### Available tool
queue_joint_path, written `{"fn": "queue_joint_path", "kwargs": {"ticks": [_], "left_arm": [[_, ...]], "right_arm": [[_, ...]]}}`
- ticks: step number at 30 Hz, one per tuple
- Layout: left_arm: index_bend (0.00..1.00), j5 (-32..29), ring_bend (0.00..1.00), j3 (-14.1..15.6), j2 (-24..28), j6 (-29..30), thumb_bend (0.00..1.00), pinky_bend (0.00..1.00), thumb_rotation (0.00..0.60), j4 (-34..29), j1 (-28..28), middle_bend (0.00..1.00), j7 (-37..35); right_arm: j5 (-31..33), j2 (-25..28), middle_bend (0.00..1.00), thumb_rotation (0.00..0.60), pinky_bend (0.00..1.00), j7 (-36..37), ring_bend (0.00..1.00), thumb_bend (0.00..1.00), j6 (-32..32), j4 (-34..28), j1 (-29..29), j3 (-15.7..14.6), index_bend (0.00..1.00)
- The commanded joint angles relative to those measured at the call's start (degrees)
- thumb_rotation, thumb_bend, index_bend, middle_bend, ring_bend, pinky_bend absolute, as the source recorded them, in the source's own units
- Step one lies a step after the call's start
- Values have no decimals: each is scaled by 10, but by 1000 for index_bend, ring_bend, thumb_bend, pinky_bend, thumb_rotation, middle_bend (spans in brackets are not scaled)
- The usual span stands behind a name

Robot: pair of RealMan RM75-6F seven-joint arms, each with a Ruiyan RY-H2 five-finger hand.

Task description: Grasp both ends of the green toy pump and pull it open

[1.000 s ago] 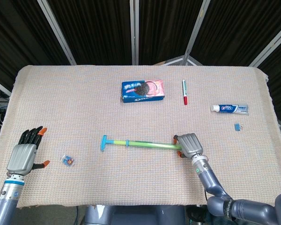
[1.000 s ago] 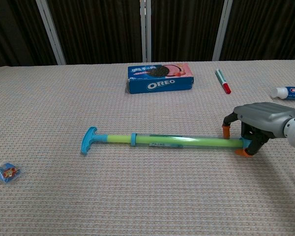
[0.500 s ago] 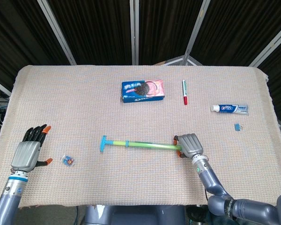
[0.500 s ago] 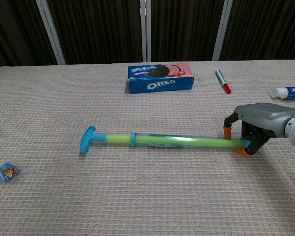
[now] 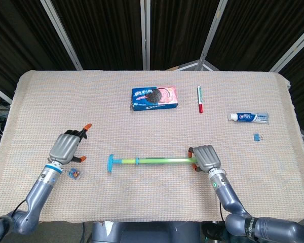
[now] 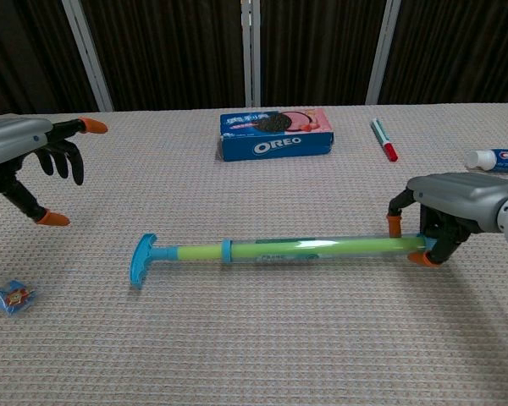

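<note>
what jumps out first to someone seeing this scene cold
A long green toy pump lies across the table's near middle, its right end gripped by the right hand. The left hand hovers open beyond its blue handle, and a cookie box sits behind.

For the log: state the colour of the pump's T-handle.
Blue T-handle, clearest in the chest view.

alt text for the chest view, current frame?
The right hand grips one end of the green toy pump lying on the woven tablecloth; the left hand hovers open, away from its blue T-handle. Behind sit an Oreo box and a marker.
</note>
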Motion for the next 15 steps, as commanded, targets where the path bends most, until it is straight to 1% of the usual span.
{"fn": "queue_joint_path", "kwargs": {"ticks": [1,4,6,9,12,15], "left_arm": [[157,16,904,-6,-25,-11,0,1000,600,18,-24,912,-1],[179,4,937,-7,-27,-27,0,1000,600,5,-35,953,0],[209,-14,945,-6,-20,-38,0,1000,600,-14,-42,964,17],[253,-51,947,-4,-4,-52,0,1000,600,-53,-46,966,40],[279,-93,948,7,12,-74,0,1000,600,-96,-53,967,59],[311,-116,948,10,11,-83,0,1000,600,-104,-62,967,63]], "right_arm": [[6,-2,1000,600,1000,-5,1000,413,2,-2,2,0,620],[11,-5,1000,600,1000,-10,1000,416,5,-4,4,0,622],[16,-6,1000,600,1000,-15,1000,415,8,-6,5,0,621],[23,-8,1000,600,1000,-21,1000,416,12,-8,7,0,621],[29,-11,1000,600,1000,-28,1000,416,18,-12,8,1,622],[36,-12,1000,600,1000,-36,1000,416,23,-16,10,1,623]]}}
